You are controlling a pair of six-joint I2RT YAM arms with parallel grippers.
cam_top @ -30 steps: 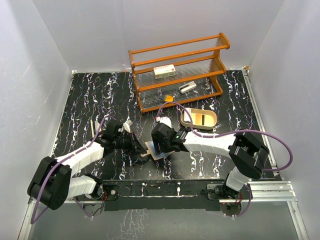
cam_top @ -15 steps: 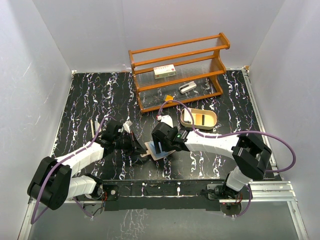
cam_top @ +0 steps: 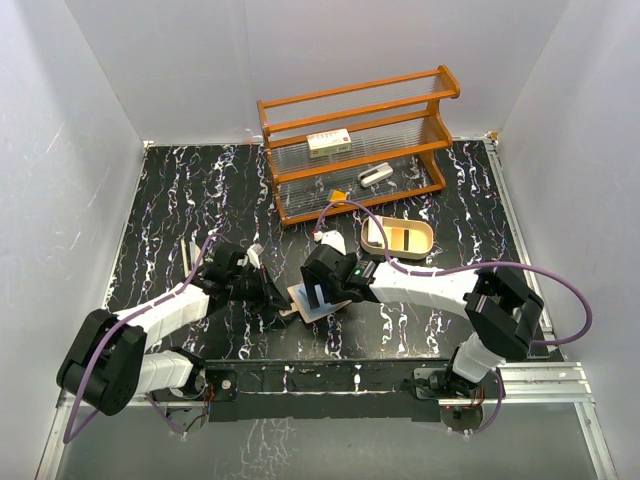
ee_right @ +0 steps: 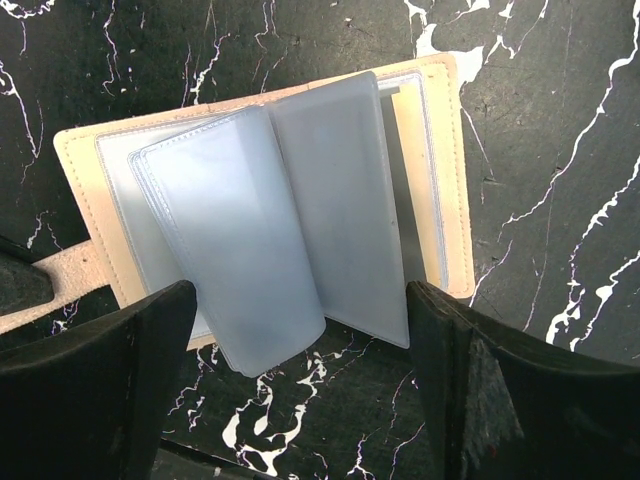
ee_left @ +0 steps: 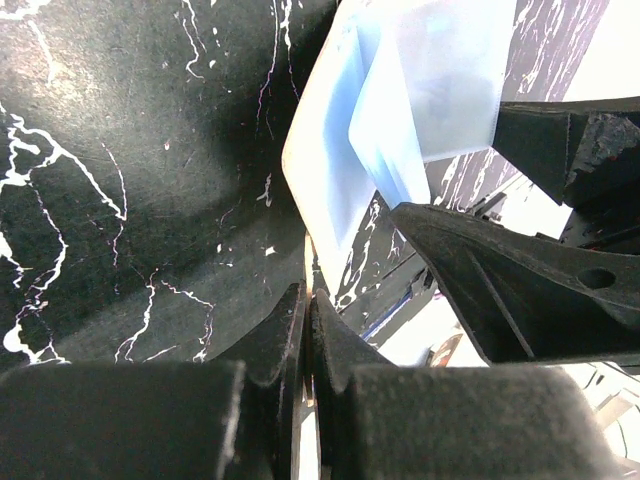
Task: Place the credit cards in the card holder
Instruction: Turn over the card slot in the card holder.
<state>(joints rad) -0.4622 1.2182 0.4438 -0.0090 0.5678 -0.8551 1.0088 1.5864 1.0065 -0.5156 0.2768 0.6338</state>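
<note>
The card holder (ee_right: 438,190) lies open on the black marble table, tan leather with clear bluish sleeves (ee_right: 250,230) fanned out from it. It also shows between the two arms in the top view as the card holder (cam_top: 303,301). My right gripper (ee_right: 300,395) hangs open just above its near edge, one finger on each side, touching nothing. My left gripper (ee_left: 308,305) is shut on the holder's thin tan flap (ee_right: 70,283), with the sleeves (ee_left: 420,90) just beyond its tips. I cannot pick out the credit cards with any certainty.
A wooden rack (cam_top: 356,140) stands at the back with a white red-printed box (cam_top: 328,142) and a silvery item (cam_top: 375,176) on its shelves. A small orange piece (cam_top: 338,197) lies on its lowest shelf. An oval beige tray (cam_top: 375,241) holding something dark sits to the right.
The right gripper's jaws have spread wider above the card holder, and the sleeves now lie free between them. The left gripper has kept its hold on the flap.
</note>
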